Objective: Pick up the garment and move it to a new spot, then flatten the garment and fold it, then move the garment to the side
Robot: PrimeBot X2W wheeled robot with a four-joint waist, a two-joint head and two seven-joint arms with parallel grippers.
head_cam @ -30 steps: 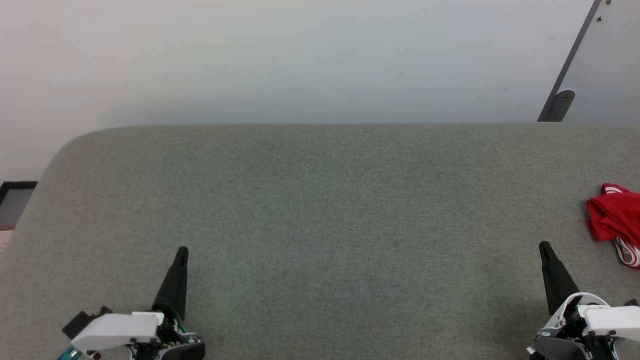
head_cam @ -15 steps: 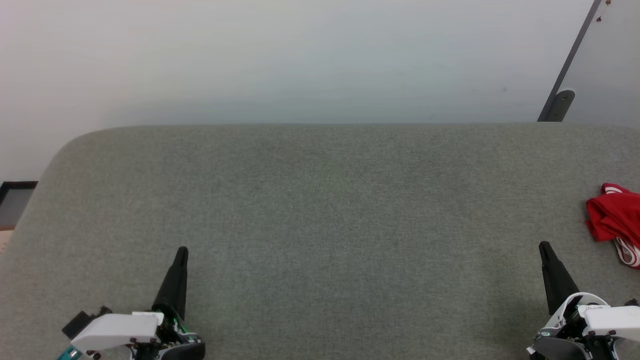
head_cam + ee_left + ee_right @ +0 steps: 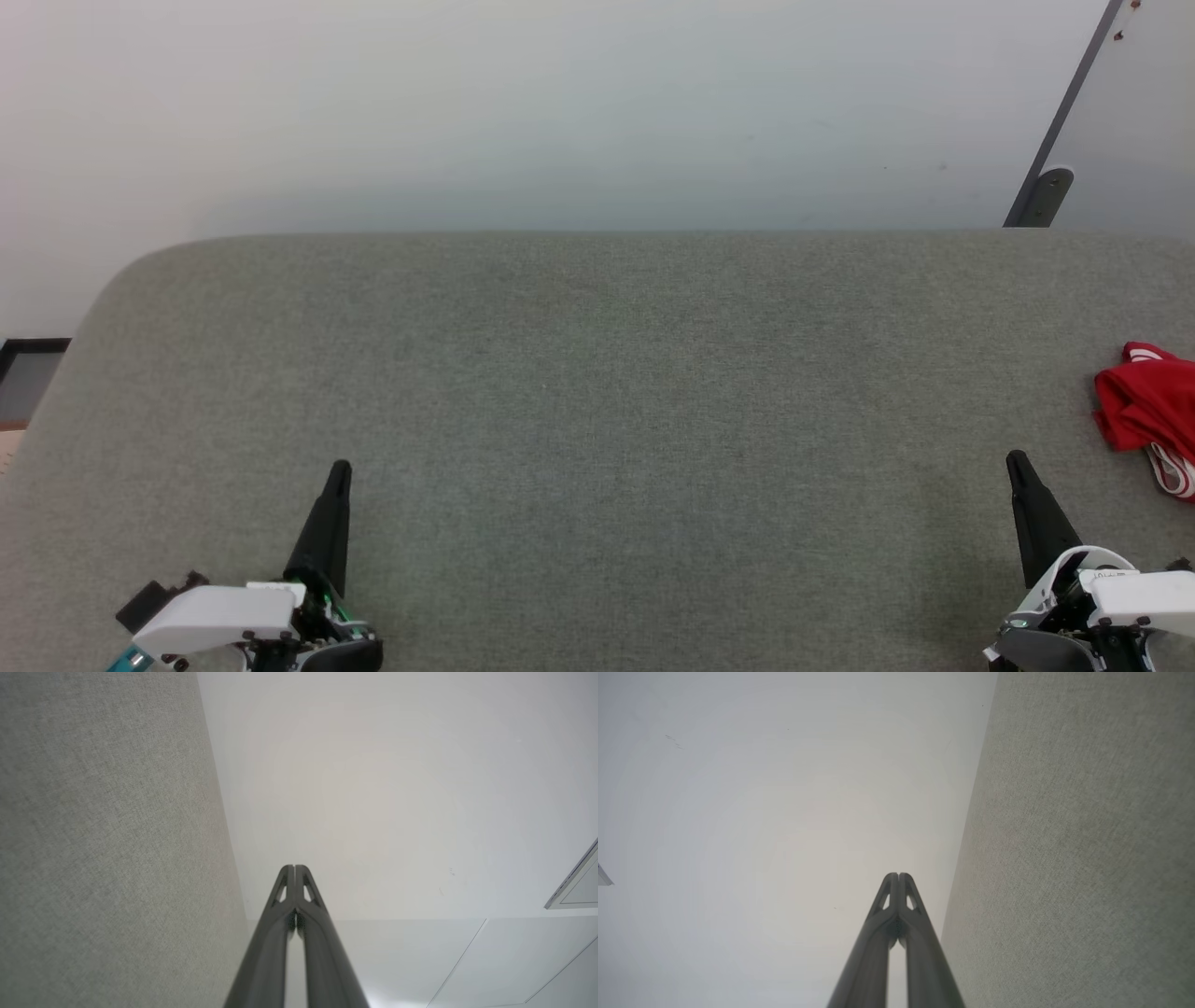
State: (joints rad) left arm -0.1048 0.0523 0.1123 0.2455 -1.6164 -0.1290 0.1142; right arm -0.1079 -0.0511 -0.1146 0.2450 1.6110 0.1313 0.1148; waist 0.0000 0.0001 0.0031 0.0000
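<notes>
Surface: grey fabric-covered table (image 3: 597, 373) with a rounded far-left corner, set against a pale wall (image 3: 560, 103).
Task item: red garment (image 3: 1144, 406) bunched in a heap at the table's right edge, partly cut off by the head view's border; white-and-red striped trim shows along its near side.
Left arm: left gripper (image 3: 339, 469) sits low at the near left, fingers pointing toward the wall, jaws pressed together and empty.
Right arm: right gripper (image 3: 1015, 459) sits low at the near right, jaws pressed together and empty; the garment lies beyond it and to its right, clear of the fingertips.
Background: dark slanted bar (image 3: 1046, 191) at the upper right.
</notes>
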